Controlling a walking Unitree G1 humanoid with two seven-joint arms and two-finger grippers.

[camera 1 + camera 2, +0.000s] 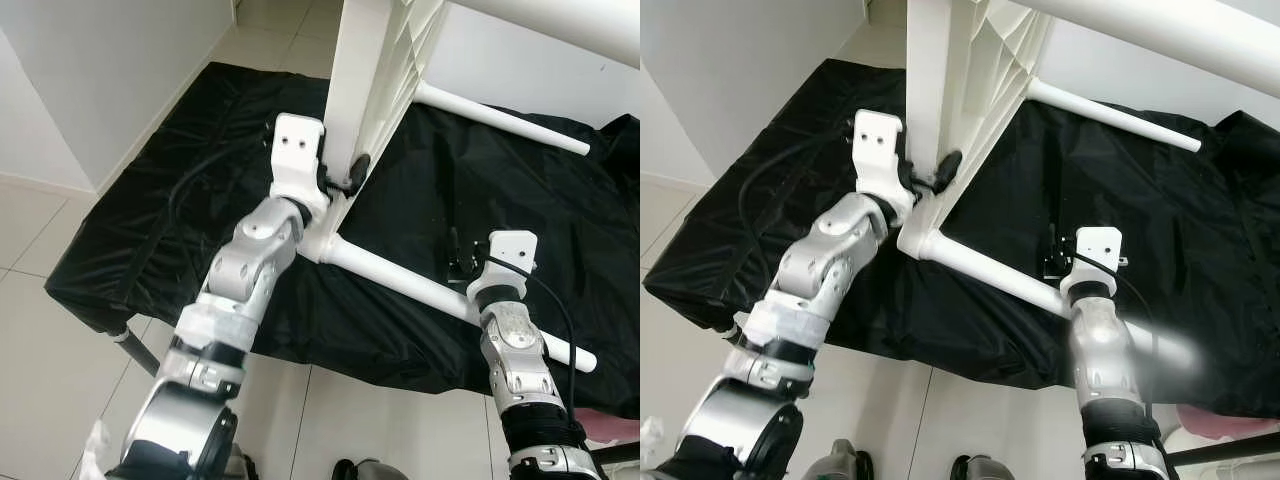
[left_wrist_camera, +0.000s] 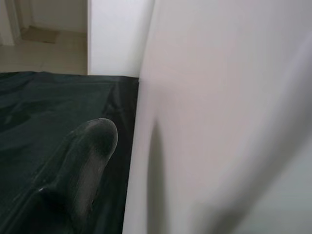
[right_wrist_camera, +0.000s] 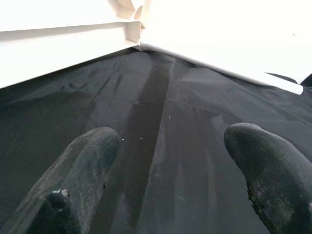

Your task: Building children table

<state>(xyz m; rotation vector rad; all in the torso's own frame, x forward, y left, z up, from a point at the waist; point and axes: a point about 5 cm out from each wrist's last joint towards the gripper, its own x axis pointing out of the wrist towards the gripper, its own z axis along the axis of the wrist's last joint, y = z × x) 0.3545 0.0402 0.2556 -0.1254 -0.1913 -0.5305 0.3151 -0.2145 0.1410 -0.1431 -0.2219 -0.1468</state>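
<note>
While the white children's table (image 1: 380,70) is standing on its side on the black-covered counter (image 1: 150,200), its tabletop edge is rising upright and its legs are sticking out sideways. The left gripper (image 1: 348,172) is pinching the lower edge of the tabletop just above the nearest leg (image 1: 420,285), one black finger (image 2: 87,161) lying beside the white panel. The right gripper (image 3: 170,161) is hovering over the black cloth just behind that leg, its fingers spread apart and holding nothing. Another leg (image 1: 500,118) is lying across the cloth farther back.
</note>
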